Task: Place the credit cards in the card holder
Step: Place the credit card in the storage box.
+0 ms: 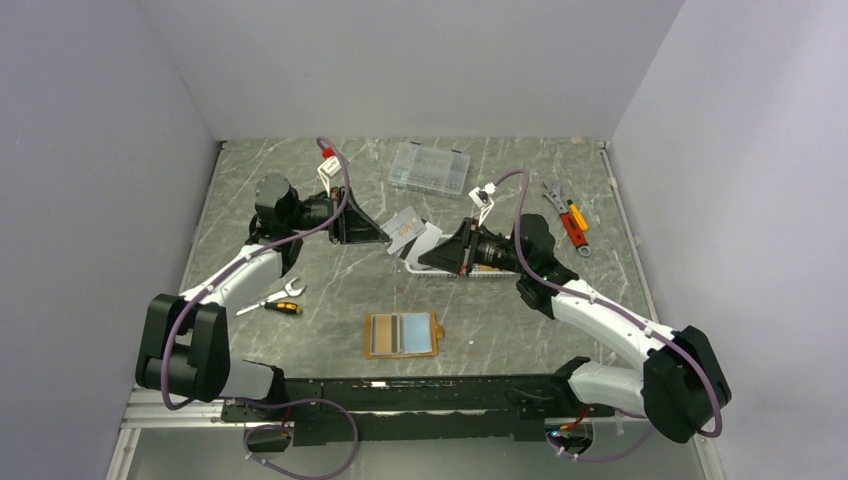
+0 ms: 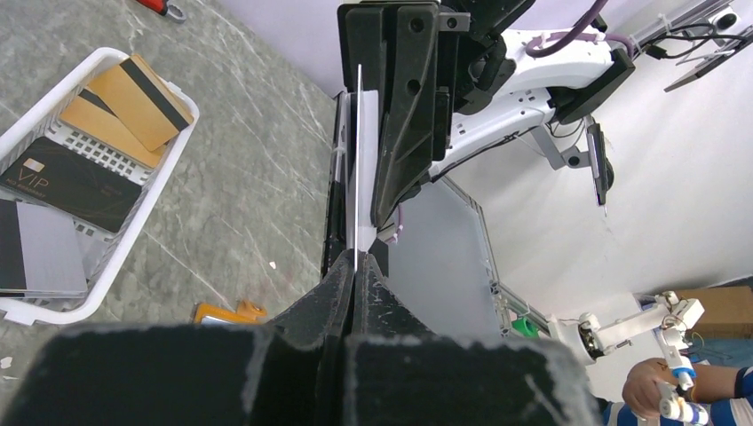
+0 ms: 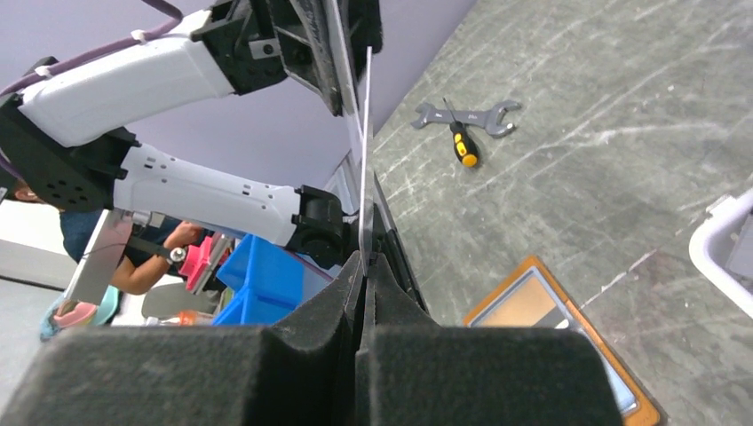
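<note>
Lying in wht basket [image 2: 146, 213]: gold, blk, grey cards [image 2: 71, 182]

The left arm [image 1: 235, 275] and right arm [image 1: 600, 315] wear white shells, black joints and purple cables [image 1: 718, 395].

Two credit cards are being held over mid-table, one in the left gripper [image 1: 386, 238] and one in the right gripper [image 1: 413, 250]. Other cards [image 2: 133, 98] are being kept in the basket [image 1: 412, 265] beneath the right gripper. The card holder [image 1: 402, 334] is being found in front of these, and the compartment box [image 1: 429, 168] behind.
</note>
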### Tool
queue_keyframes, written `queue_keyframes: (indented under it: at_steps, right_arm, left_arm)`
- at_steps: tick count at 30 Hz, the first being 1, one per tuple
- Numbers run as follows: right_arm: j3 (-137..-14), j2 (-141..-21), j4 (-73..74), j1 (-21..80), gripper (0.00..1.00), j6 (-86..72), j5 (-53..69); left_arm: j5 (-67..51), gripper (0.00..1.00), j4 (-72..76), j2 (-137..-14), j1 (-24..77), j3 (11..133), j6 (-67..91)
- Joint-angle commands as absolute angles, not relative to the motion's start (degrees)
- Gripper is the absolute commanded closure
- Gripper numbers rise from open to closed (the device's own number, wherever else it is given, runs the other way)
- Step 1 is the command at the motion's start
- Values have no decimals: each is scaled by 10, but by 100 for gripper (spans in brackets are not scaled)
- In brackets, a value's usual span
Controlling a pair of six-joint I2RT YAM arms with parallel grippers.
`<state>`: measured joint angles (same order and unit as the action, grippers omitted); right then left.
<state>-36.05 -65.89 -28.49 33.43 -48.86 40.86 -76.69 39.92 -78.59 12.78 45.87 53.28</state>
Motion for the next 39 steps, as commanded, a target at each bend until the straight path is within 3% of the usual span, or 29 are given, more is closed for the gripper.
queue_keyframes:
  at_steps: [1, 16, 31, 34, 39]
  right_arm:
    - [-394, -665, -239, 322, 100, -455, 406]
    - [-590, -933, 78, 253, 100, -344, 377]
    - [-662, -1052, 133, 251, 100, -317, 363]
    - [-667, -1057, 150, 251, 95, -315, 351]
    - [-670, -1055, 169, 251, 76, -309, 340]
  left_arm:
    - [-777, 100, 429, -771, 124, 475, 534]
    - [-784, 100, 338, -752, 125, 481, 448]
    - [-788, 100, 293, -740, 138, 484, 402]
    - [-787, 100, 294, -738, 138, 485, 404]
    - [-787, 100, 290, -734, 139, 485, 400]
